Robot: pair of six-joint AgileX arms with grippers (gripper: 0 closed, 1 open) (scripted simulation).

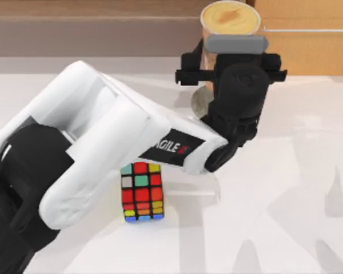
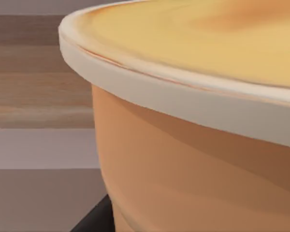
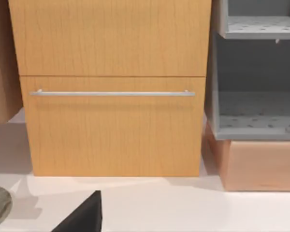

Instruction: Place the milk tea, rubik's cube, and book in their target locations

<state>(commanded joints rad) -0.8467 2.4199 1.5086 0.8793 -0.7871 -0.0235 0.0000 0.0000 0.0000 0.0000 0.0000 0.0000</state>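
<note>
Top view: left gripper [image 1: 233, 57] is up at the table's far edge, wrapped around the milk tea [image 1: 230, 18], cup upright and raised clear of a round grey coaster [image 1: 199, 103]; the rubik's cube [image 1: 142, 192] sits well back under the arm.
Left wrist view: cup wall and pale rim [image 2: 183, 96] loom right against the camera, so it looks held.
Right wrist view: a wooden drawer cabinet [image 3: 111, 130] and grey shelf [image 3: 253, 111]; I can't tell that claw's state.

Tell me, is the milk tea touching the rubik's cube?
Apart. In the top view the milk tea is at the table's far edge, while the rubik's cube sits near the middle, with white table between them.
</note>
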